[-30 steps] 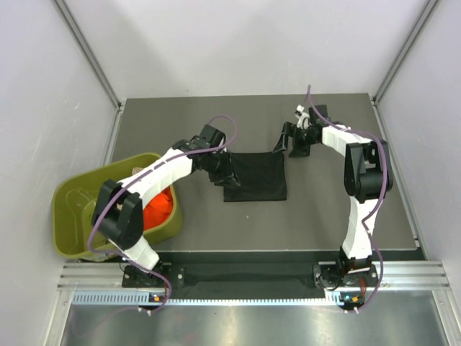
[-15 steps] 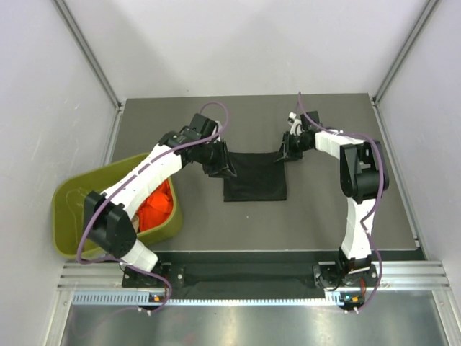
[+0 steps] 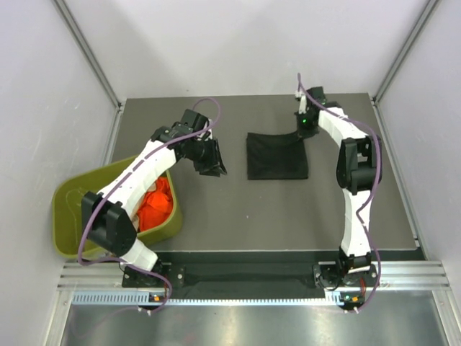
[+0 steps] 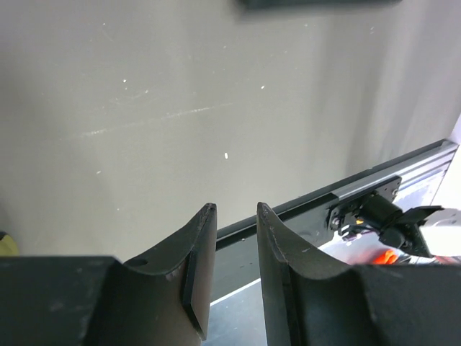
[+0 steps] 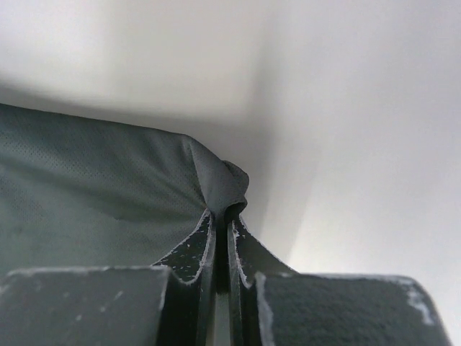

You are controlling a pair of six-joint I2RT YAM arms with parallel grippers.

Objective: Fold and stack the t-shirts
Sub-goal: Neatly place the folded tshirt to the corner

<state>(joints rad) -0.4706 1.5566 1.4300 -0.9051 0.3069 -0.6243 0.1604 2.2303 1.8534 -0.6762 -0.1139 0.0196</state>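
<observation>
A black t-shirt [image 3: 277, 155], folded into a rectangle, lies on the dark table right of centre. My right gripper [image 3: 303, 130] is at its far right corner, shut on a pinched fold of the black cloth [image 5: 94, 187]; in the right wrist view the cloth bunches between the tips of the right gripper [image 5: 222, 216]. My left gripper [image 3: 215, 167] stands open to the left of the shirt, apart from it, with nothing between its fingers [image 4: 202, 259]. Only the shirt's edge [image 4: 317, 3] shows in the left wrist view. An orange-red t-shirt [image 3: 155, 205] lies crumpled in the tub.
An olive-green plastic tub [image 3: 75, 216] sits off the table's left front corner, under the left arm. White walls close in the back and sides. The table's front edge and rail [image 4: 346, 189] show in the left wrist view.
My right gripper has shut on the black shirt's far right corner and drawn the shirt to the right. The left gripper, which stood at the shirt's left edge, is now apart from it.
</observation>
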